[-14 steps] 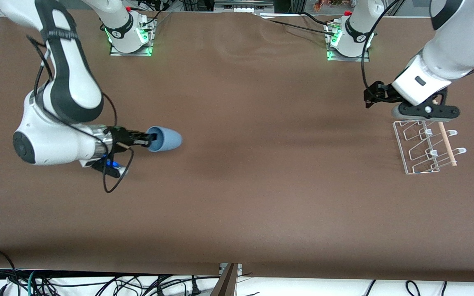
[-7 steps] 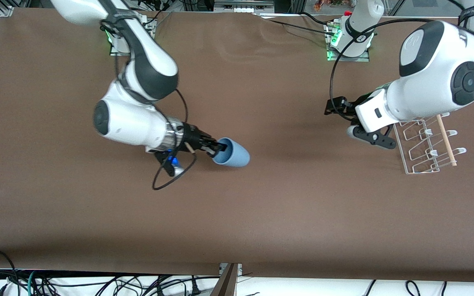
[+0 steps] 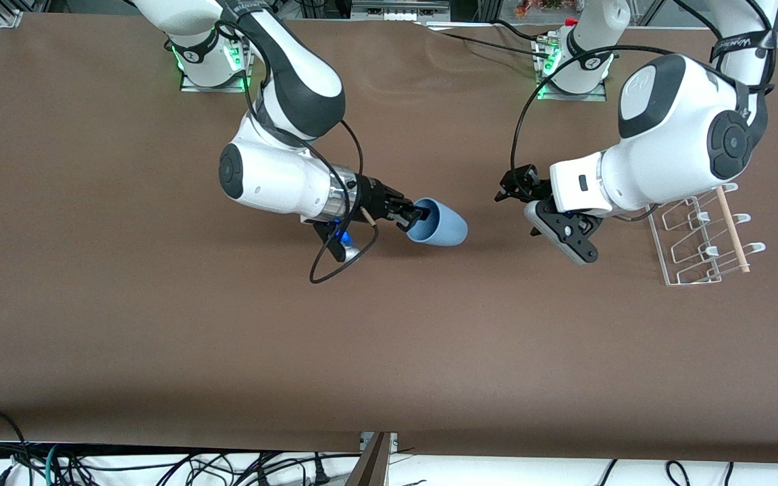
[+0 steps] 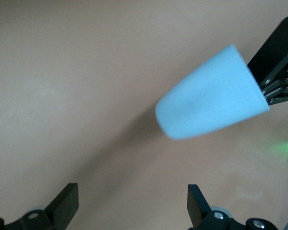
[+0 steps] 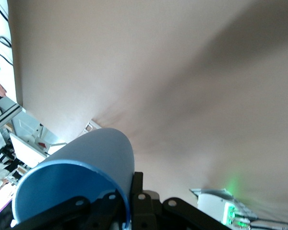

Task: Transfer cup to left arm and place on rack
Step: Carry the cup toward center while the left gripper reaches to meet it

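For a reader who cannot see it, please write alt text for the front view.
The right gripper holds the light-blue cup by its rim, lying sideways above the middle of the brown table, its base pointing at the open left gripper close by. The white wire rack stands at the left arm's end of the table.

Even, bright overhead light, soft shadows on the table (image 3: 389, 351) (both wrist views washed-out, slightly blurred).

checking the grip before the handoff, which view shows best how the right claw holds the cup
The right wrist view: the right claw pinches the cup at its rim, one finger inside. The front view shows the cup sideways over the table. The left wrist view shows only its outer wall.
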`<act>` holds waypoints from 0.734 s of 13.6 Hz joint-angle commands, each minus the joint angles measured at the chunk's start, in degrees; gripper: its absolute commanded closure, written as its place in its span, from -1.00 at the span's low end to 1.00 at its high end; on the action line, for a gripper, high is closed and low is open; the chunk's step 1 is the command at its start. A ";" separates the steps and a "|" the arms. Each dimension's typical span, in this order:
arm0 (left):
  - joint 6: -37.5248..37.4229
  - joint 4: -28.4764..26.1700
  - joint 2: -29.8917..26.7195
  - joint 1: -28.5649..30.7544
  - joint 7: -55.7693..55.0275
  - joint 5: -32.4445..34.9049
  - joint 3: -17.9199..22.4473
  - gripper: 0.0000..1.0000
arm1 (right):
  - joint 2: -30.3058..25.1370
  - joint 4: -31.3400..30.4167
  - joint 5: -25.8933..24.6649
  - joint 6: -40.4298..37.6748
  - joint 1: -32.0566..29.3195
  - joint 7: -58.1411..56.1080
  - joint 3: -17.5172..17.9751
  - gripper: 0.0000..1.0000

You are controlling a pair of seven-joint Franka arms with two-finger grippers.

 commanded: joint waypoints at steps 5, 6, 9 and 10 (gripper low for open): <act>2.37 0.90 2.56 0.36 29.41 -7.73 -0.16 -1.00 | 1.30 2.87 4.17 -0.84 0.14 0.20 1.01 1.00; 2.28 0.81 2.73 0.27 33.10 -9.39 -0.07 -1.00 | 1.47 3.22 4.17 -0.93 0.05 0.20 1.01 1.00; 2.37 0.55 4.31 0.01 43.31 -15.28 -0.16 -1.00 | 1.74 3.66 4.17 -1.02 0.05 0.20 1.01 1.00; 2.63 0.63 5.36 -0.08 45.69 -15.91 -0.16 -1.00 | 1.74 3.66 4.17 -1.02 0.05 0.20 1.01 1.00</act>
